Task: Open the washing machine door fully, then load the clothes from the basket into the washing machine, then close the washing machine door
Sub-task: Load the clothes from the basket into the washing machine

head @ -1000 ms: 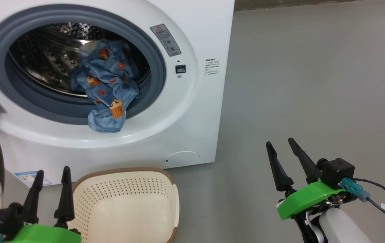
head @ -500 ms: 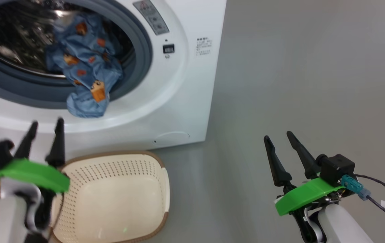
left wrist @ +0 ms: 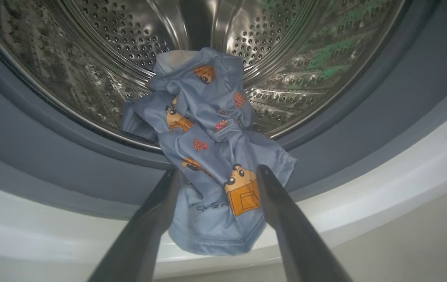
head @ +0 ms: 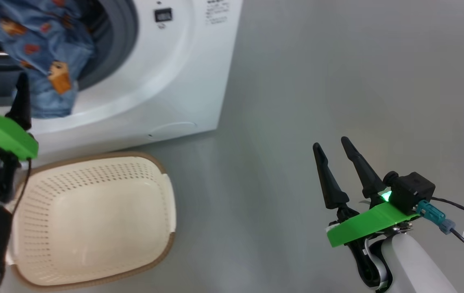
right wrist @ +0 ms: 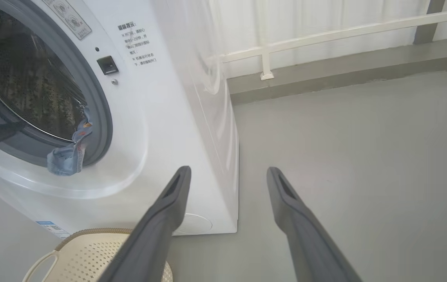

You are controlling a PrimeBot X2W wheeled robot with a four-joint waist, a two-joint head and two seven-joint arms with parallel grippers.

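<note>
The light blue clothes [head: 44, 49] lie in the mouth of the white washing machine [head: 166, 81], one end hanging out over the grey gasket [left wrist: 51, 156]. My left gripper [head: 4, 87] is open just in front of that hanging end. In the left wrist view the left gripper [left wrist: 218, 172] has a finger on either side of the clothes [left wrist: 207, 129]; I cannot tell whether they touch. The cream basket [head: 93, 171] stands empty on the floor below. My right gripper [head: 330, 143] is open over bare floor at the lower right. The washing machine door is out of view.
The steel drum [left wrist: 109, 47] opens behind the clothes. Grey floor [head: 317, 73] stretches to the right of the machine. In the right wrist view a white rail [right wrist: 325, 35] and curtain run along the far wall, and the basket rim [right wrist: 86, 235] shows below the machine.
The head camera has swung right and down, shifting the whole picture. My left gripper has moved across and slightly down to the hanging clothes. The right gripper has barely moved.
</note>
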